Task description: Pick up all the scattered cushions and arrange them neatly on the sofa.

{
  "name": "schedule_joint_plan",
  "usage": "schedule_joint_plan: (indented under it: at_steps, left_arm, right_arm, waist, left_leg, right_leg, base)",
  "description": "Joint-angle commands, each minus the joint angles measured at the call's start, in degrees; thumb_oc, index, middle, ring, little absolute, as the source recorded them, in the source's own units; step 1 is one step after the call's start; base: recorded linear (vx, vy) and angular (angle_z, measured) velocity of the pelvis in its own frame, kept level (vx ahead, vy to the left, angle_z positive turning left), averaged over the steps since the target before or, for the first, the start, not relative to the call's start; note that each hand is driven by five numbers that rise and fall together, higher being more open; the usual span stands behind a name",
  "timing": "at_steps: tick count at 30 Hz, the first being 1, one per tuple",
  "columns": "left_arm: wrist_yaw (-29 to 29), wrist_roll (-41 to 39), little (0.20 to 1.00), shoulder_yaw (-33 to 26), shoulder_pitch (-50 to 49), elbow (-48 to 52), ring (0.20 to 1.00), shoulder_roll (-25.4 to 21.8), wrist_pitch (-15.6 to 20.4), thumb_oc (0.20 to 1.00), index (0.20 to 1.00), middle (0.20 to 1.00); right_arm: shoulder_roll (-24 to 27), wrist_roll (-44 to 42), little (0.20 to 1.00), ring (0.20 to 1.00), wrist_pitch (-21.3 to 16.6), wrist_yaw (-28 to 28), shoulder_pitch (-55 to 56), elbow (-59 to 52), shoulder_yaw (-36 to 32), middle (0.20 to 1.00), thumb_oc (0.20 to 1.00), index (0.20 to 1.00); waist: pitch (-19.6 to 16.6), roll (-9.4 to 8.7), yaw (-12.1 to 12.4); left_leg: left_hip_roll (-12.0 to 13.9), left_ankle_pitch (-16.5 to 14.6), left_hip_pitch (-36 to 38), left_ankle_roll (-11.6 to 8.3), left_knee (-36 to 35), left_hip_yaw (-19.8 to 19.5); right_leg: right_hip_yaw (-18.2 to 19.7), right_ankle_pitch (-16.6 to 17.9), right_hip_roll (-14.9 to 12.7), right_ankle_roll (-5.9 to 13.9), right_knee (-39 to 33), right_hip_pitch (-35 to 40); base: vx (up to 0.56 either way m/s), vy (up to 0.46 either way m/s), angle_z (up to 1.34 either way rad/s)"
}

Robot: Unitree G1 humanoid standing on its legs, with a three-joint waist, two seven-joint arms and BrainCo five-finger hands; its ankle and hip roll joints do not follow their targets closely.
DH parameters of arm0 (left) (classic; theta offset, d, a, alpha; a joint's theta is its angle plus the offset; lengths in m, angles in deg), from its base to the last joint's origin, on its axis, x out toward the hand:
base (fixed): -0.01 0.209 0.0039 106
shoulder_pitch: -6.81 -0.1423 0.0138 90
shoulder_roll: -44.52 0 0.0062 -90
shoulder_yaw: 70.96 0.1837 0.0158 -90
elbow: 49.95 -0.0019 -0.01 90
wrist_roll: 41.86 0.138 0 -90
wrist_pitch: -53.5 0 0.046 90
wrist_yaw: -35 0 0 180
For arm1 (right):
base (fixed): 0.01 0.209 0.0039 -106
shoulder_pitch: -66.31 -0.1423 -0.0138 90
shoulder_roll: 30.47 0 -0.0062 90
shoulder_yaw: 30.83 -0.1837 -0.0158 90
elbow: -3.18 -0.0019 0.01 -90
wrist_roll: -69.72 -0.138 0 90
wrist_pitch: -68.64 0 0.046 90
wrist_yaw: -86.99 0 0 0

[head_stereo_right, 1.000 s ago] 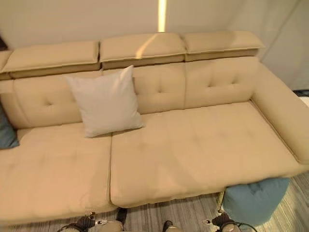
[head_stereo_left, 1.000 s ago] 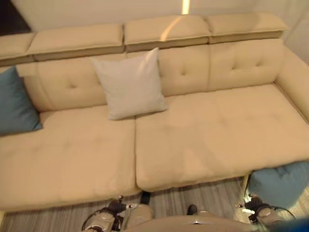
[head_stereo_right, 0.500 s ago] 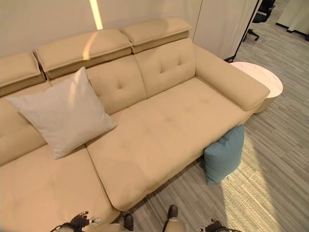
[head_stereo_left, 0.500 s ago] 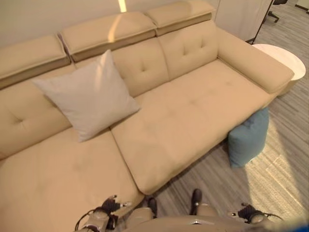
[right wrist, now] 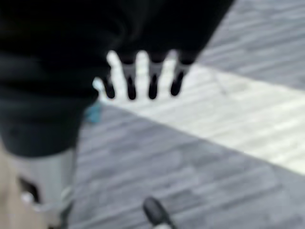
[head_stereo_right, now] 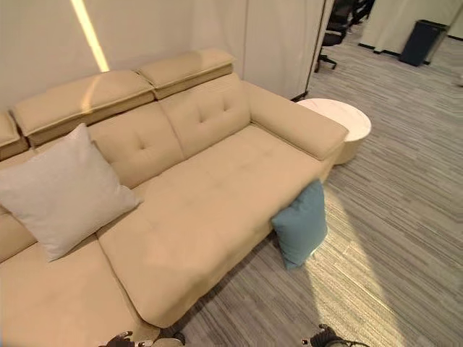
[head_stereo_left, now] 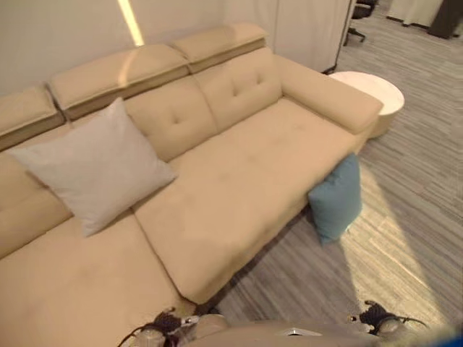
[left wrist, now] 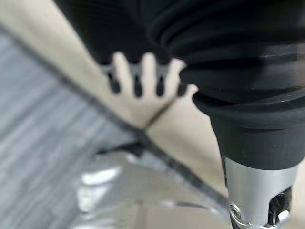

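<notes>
A teal cushion (head_stereo_left: 336,199) stands on the floor, leaning against the front of the beige sofa (head_stereo_left: 239,181) near its right arm. A pale grey cushion (head_stereo_left: 90,173) leans upright against the sofa's backrest on the left part of the seat. My left hand (left wrist: 138,78) hangs with straight fingers and holds nothing, with the sofa's front edge and the floor behind it. Over the grey floor my right hand (right wrist: 143,78) hangs the same way, fingers straight and empty. Both hands are low and far from the cushions.
A round white side table (head_stereo_left: 372,97) stands beyond the sofa's right arm. Pale partition panels (head_stereo_right: 282,36) rise behind the sofa. An office chair (head_stereo_right: 340,29) and a dark bin (head_stereo_right: 419,40) stand far back on the striped grey floor (head_stereo_right: 391,238).
The camera has swung to the right: the blue cushion at the sofa's left end has left the picture, and the side table has come in. Nothing itself moved.
</notes>
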Motion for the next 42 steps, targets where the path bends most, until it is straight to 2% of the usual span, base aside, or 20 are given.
schedule_joint_plan:
  at_steps: [1,6,9,10,12,14,16,19,23,24,28,30,32,33,34,35,36,39,41,42]
  left_arm:
    - [0.0,1.6,1.0,-1.2,3.6,-0.6,1.0,0.6,1.2,1.0,1.0,1.0]
    - [0.3,3.1,1.0,0.0,3.8,-1.2,1.0,1.1,1.0,1.0,1.0,1.0]
    - [0.1,2.8,1.0,-0.1,4.1,-0.9,1.0,0.8,1.2,1.0,1.0,1.0]
    - [-0.3,2.2,1.0,-0.3,5.2,-0.5,1.0,0.5,1.3,1.0,1.0,1.0]
    - [-0.4,1.9,1.0,-0.4,5.5,-0.4,1.0,0.4,1.4,1.0,1.0,1.0]
    - [-0.3,1.0,1.0,-0.7,5.8,-0.1,1.0,-0.1,1.4,1.0,1.0,1.0]
    - [-0.2,0.5,1.0,-1.4,5.5,-0.1,1.0,-0.6,1.2,1.0,1.0,1.0]
    - [-0.1,0.6,1.0,-1.5,5.1,-0.4,1.0,-0.9,1.1,1.0,1.0,1.0]
    - [0.3,-0.1,1.0,-1.7,4.5,-0.5,1.0,-0.5,1.3,1.0,1.0,1.0]
    - [0.2,0.1,1.0,-1.7,4.2,-0.7,1.0,-0.3,1.3,1.0,1.0,1.0]
    - [-0.2,0.3,1.0,-0.8,5.0,-1.0,1.0,0.3,1.2,1.0,1.0,1.0]
    - [-0.1,0.2,1.0,-0.4,5.4,-1.0,1.0,0.7,1.2,1.0,1.0,1.0]
    - [-0.1,0.2,1.0,-0.3,5.5,-1.0,1.0,0.8,1.1,1.0,1.0,1.0]
    - [0.0,0.7,1.0,0.0,5.2,-1.4,1.0,1.0,1.1,1.0,1.0,1.0]
    - [0.0,0.7,1.0,0.0,5.1,-1.4,1.0,1.0,1.1,1.0,1.0,1.0]
    - [0.3,1.1,1.0,-0.2,4.5,-1.6,1.0,1.1,1.0,1.0,1.0,1.0]
    - [0.3,1.1,1.0,-0.1,4.5,-1.6,1.0,1.1,1.0,1.0,1.0,1.0]
    - [0.4,1.1,1.0,-0.3,4.0,-1.6,1.0,1.3,1.0,1.0,1.0,1.0]
    - [0.4,1.2,1.0,-0.4,3.8,-1.7,1.0,1.3,1.0,1.0,1.0,1.0]
    - [0.5,1.6,1.0,-0.7,3.5,-2.0,1.0,1.1,0.8,1.0,1.0,1.0]
  right_arm:
    - [0.2,-1.1,1.0,1.0,-0.8,-1.6,-2.5,1.7,-0.1,1.0,1.0,1.0]
    - [0.2,-1.5,1.0,1.0,-0.5,-1.7,-2.0,2.0,-1.2,1.0,1.0,1.0]
    - [0.0,-1.6,1.0,1.0,-0.5,-1.8,-2.3,1.6,-1.2,1.0,1.0,1.0]
    - [-0.3,-1.5,1.0,1.0,-0.1,-2.0,-3.0,1.3,-0.8,1.0,1.0,1.0]
    - [-0.3,-1.7,1.0,1.0,-0.1,-2.0,-3.3,1.2,-0.7,1.0,1.0,1.0]
    - [-0.3,-1.5,1.0,1.0,-0.1,-1.9,-3.8,1.2,-0.3,1.0,1.0,1.0]
    - [-0.1,-0.5,1.0,1.0,-0.1,-1.9,-3.8,1.7,0.2,1.0,1.0,1.0]
    - [-0.1,0.0,1.0,1.0,0.0,-1.2,-3.2,2.2,0.3,1.0,1.0,1.0]
    - [-0.2,0.1,1.0,1.0,-0.2,-1.2,-3.0,1.9,0.1,1.0,1.0,1.0]
    - [-0.5,0.0,1.0,1.0,-0.3,-1.0,-2.9,1.6,0.3,1.0,1.0,1.0]
    - [-0.3,-1.8,1.0,1.0,-1.1,-2.1,-3.6,0.3,0.5,1.0,1.0,1.0]
    - [0.1,-2.6,1.0,1.0,-1.3,-2.5,-3.5,0.2,0.3,1.0,1.0,1.0]
    - [0.3,-2.8,1.0,1.0,-1.3,-2.7,-3.4,0.3,0.2,1.0,1.0,1.0]
    - [0.7,-2.5,1.0,1.0,-1.1,-2.8,-3.4,1.1,0.0,1.0,1.0,1.0]
    - [0.7,-2.5,1.0,1.0,-1.1,-2.8,-3.3,1.1,0.0,1.0,1.0,1.0]
    - [0.5,-2.6,1.0,1.0,-1.1,-2.8,-2.7,1.5,-0.3,1.0,1.0,1.0]
    - [0.5,-2.6,1.0,1.0,-1.1,-2.8,-2.7,1.5,-0.3,1.0,1.0,1.0]
    - [0.2,-3.2,1.0,1.0,-1.2,-2.9,-2.6,1.6,-0.6,1.0,1.0,1.0]
    - [0.1,-3.2,1.0,1.0,-1.2,-2.8,-2.5,1.6,-0.6,1.0,1.0,1.0]
    - [-0.1,-3.0,1.0,1.0,-1.1,-2.8,-2.5,1.5,-0.5,1.0,1.0,1.0]
  waist:
    - [2.8,-2.32,-0.3]
    - [1.8,-2.06,-1.5]
    - [1.8,-1.98,-1.4]
    - [2.5,-1.91,-1.6]
    - [2.7,-1.84,-1.6]
    - [3.3,-1.48,-1.1]
    - [3.3,-0.71,0.1]
    - [2.6,-0.66,0.6]
    - [1.8,-1.23,1.9]
    - [1.5,-1.74,1.7]
    - [2.6,-1.63,-0.1]
    - [3.2,-1.26,-0.7]
    - [3.5,-1.36,-0.9]
    - [3.6,-1.46,-0.6]
    - [3.6,-1.48,-0.7]
    - [3.0,-1.06,-0.5]
    - [3.0,-1.08,-0.5]
    - [2.7,-0.83,0.4]
    - [2.7,-0.72,0.9]
    - [2.6,-0.88,1.7]
  left_leg:
    - [-8.5,-6.7,-2.5,1.92,-3.4,-7.7]
    - [-10.4,-7.7,-0.7,2.89,-4.5,-7.5]
    - [-10.5,-8.0,-0.2,3.11,-4.6,-6.6]
    - [-10.4,-8.5,-0.1,3.26,-4.2,-5.5]
    - [-10.3,-8.6,-0.3,3.25,-3.9,-4.9]
    - [-9.6,-8.7,-1.0,3.57,-2.8,-2.9]
    - [-8.3,-8.2,-1.8,4.01,-2.6,-0.8]
    - [-7.7,-7.5,-1.8,4.44,-2.7,0.5]
    - [-6.7,-6.4,-2.4,3.66,-2.6,1.7]
    - [-5.6,-5.7,-2.5,2.78,-2.6,2.2]
    - [-2.8,-2.9,-3.9,0.31,-2.5,1.1]
    - [-1.6,-2.6,-4.2,-0.15,-1.7,0.9]
    - [-1.7,-2.9,-4.2,-0.1,-0.8,0.3]
    - [-6.3,-5.1,-4.2,0.93,-0.2,-3.4]
    - [-6.3,-5.1,-4.1,0.96,-0.2,-3.5]
    - [-8.9,-5.1,-4.4,1.86,-1.5,-3.3]
    - [-9.0,-5.2,-4.3,1.89,-1.5,-3.3]
    - [-12.3,-3.9,-8.2,2.6,-0.6,-2.3]
    - [-12.3,-4.0,-8.2,2.75,-0.4,-2.1]
    - [-12.9,-4.6,-8.2,3.31,1.2,-3.2]
  right_leg:
    - [-1.2,8.7,-0.7,6.38,-10.8,4.9]
    - [1.4,10.9,-0.4,7.42,-12.9,4.7]
    - [2.6,12.2,-0.6,8.07,-13.7,4.0]
    - [3.8,13.8,-1.1,8.96,-13.7,1.8]
    - [4.0,14.1,-1.2,9.13,-13.7,1.1]
    - [2.5,14.3,-2.0,8.95,-12.2,-1.1]
    - [-2.4,12.7,-3.8,8.08,-9.6,-0.4]
    - [-2.1,10.7,-4.5,7.61,-6.9,2.1]
    - [-4.1,10.7,-5.7,7.94,-7.6,4.8]
    - [-4.3,10.3,-5.1,8.02,-9.1,5.4]
    - [-2.5,8.3,-1.2,6.65,-11.1,5.3]
    - [-3.2,7.8,-0.1,5.74,-11.5,5.4]
    - [-3.4,7.9,0.1,5.41,-11.5,5.4]
    - [-3.2,7.9,0.6,5.33,-11.8,6.0]
    - [-3.3,7.9,0.6,5.37,-11.8,6.1]
    - [-3.8,7.5,1.2,5.55,-12.3,7.0]
    - [-3.8,7.5,1.1,5.58,-12.3,7.1]
    - [-2.9,6.4,2.5,5.29,-12.8,8.9]
    - [-2.1,5.7,2.9,5.25,-12.6,9.2]
    - [-0.8,4.5,3.1,5.09,-12.3,10.3]
  base:
    - [-0.02,-0.029,-0.37]
    - [0.03,0.039,-0.53]
    - [-0.01,0.069,-0.64]
    - [-0.06,0.056,-0.79]
    - [-0.09,0.033,-0.64]
    - [-0.14,0.004,-1.0]
    - [-0.15,-0.023,-1.11]
    - [-0.1,-0.088,-0.7]
    - [-0.11,-0.209,-0.45]
    - [-0.08,-0.278,-0.4]
    - [-0.1,-0.308,-0.17]
    - [-0.09,-0.207,0.09]
    - [0.0,-0.162,0.07]
    - [0.06,-0.124,0.05]
    - [0.15,-0.167,0.07]
    - [0.1,-0.041,0.01]
    - [0.15,-0.054,0.0]
    - [0.16,-0.017,-0.08]
    - [0.19,0.036,-0.18]
    - [0.2,0.049,-0.41]
